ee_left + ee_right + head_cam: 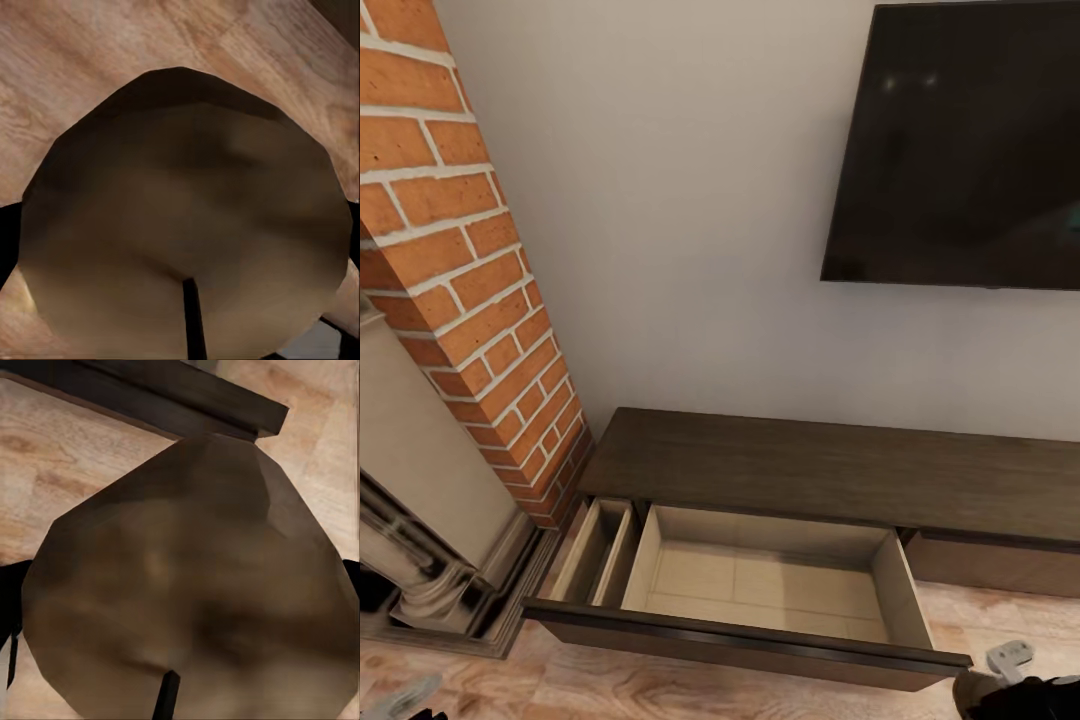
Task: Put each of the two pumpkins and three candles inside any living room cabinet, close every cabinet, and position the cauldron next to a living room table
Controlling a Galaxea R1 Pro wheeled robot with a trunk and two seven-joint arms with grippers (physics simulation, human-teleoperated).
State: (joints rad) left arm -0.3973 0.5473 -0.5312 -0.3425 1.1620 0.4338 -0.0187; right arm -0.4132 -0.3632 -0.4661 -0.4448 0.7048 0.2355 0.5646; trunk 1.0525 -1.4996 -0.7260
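Visibly open cabinet [780, 470] drawer, pale beige interior

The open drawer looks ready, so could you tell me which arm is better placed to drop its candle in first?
Probably the right. Its gripper shows just past the open drawer's near corner, and its candle sits right beside the drawer front. The left gripper with its candle sits over bare floor.

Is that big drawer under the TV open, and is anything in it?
Open and empty: the drawer is pulled out from the cabinet, showing its bare beige bottom.
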